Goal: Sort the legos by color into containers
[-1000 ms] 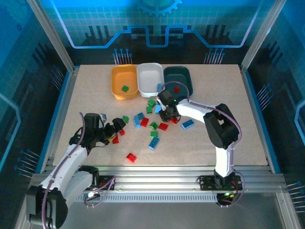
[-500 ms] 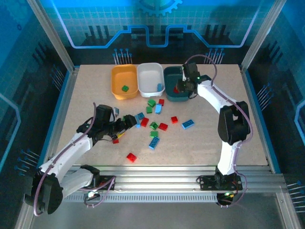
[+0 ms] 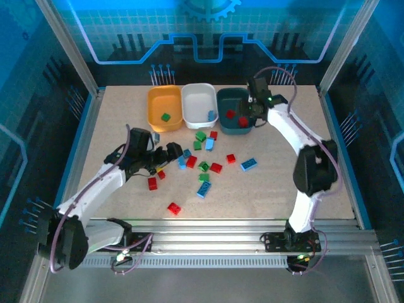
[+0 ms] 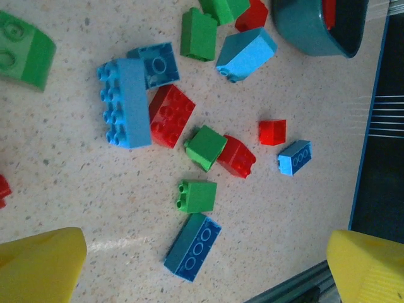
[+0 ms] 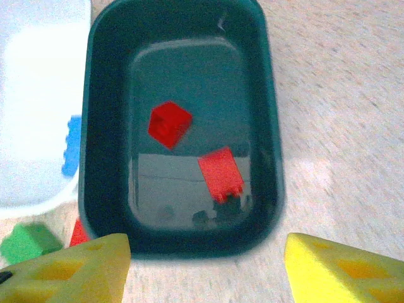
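The legos [image 3: 216,167], tiny plastic toy bricks in red, green and blue, lie mostly loose in a scatter at the middle of the speckled beige tabletop [image 3: 120,126], just in front of three rounded plastic trays set side by side. The trays show which colour goes where: a green brick [image 3: 165,117] sits in the orange-yellow tray [image 3: 153,108], a blue brick [image 3: 211,115] in the white tray [image 3: 197,98], and two red bricks [image 5: 169,124] in the dark teal tray [image 5: 271,158]. The right gripper [image 5: 205,246] hangs over the teal tray, fingers spread wide with nothing between them, which fits a drop-off. The left gripper [image 4: 205,238], spread to its widest and empty, hovers well above the scatter, seemingly lining up a pick. No brand, label or writing can be read anywhere.
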Robot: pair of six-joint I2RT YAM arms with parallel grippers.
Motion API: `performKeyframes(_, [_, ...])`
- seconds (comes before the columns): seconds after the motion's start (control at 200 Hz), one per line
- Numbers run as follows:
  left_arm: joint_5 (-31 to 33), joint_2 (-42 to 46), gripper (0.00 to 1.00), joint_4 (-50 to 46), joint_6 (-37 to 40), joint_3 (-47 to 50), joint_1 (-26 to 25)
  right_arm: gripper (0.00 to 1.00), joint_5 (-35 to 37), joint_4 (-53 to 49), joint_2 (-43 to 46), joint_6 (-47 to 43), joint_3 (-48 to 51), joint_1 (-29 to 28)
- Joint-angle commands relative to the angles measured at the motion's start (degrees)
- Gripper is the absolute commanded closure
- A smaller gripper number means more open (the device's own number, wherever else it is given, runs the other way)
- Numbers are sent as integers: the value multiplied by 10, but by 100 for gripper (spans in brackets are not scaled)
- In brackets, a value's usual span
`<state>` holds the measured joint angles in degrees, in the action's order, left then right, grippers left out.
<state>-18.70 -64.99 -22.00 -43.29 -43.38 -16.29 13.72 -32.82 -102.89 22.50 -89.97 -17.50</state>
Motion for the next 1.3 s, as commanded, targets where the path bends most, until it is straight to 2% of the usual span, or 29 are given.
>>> performKeyframes(0.0, [30, 79, 1, -24, -63, 53, -9, 31, 61, 1, 118, 68, 130, -33])
performKeyframes(0.155, [49, 215, 1, -103, -128, 92, -14, 22, 53, -2, 226, 188, 310, -46])
performKeyframes(0.31, [48, 305, 1, -172, -124, 103, -15, 16, 23, 13, 243, 252, 386, -46])
performKeyframes(0.465, [12, 318, 1, -172, -133, 133, -15, 15, 9, 32, 193, 307, 388, -46])
performKeyframes(0.605, [-3, 318, 1, -170, -135, 150, -15, 14, -2, 13, 115, 327, 332, -45])
performKeyframes(0.8, [-8, 313, 1, -168, -134, 149, -15, 17, 29, -23, 29, 374, 293, -52])
performKeyframes(0.915, [-11, 301, 1, -164, -129, 146, -15, 25, 31, 4, 39, 388, 334, -59])
performKeyframes(0.996, [-17, 294, 1, -165, -125, 145, -15, 35, 27, 21, 57, 389, 363, -67])
performKeyframes(1.036, [-19, 295, 1, -166, -125, 146, -15, 41, 30, 24, 65, 387, 372, -71])
performKeyframes(1.116, [-20, 305, 1, -168, -125, 149, -15, 60, 29, 38, 86, 383, 390, -71])
performKeyframes(1.296, [-23, 337, 1, -167, -126, 157, -16, 81, 47, 39, 125, 354, 383, -80])
